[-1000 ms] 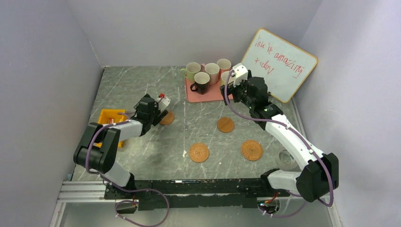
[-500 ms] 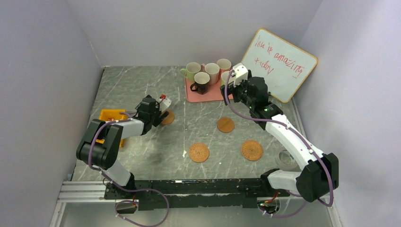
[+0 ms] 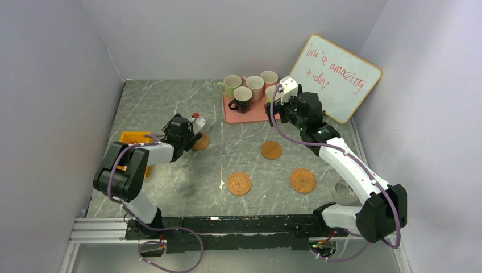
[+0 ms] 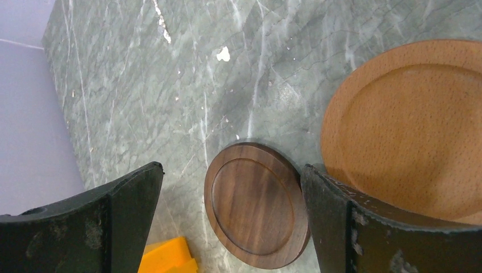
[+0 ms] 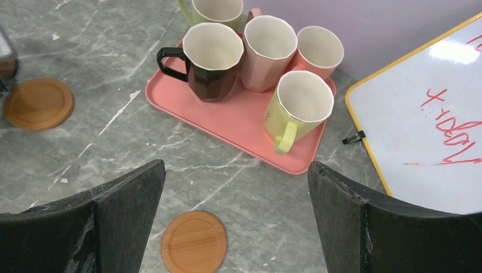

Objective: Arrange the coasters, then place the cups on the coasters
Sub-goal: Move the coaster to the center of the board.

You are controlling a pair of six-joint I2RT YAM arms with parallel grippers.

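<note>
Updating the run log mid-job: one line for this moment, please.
left gripper: open, over dark coaster beside tan coaster | right gripper: open, empty, near tray | cups: none on coasters yet

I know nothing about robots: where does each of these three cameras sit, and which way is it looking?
Top external: fixed above and behind the bases, looking down on the table; left arm and right arm show whole.
Left wrist: on the left arm's wrist, looking down past the fingers of the open left gripper at a dark brown coaster beside a tan coaster.
Right wrist: on the right arm's wrist, looking past the fingers of the open right gripper at five cups on the pink tray.
Shared: top and right wrist views both show that tray.
</note>
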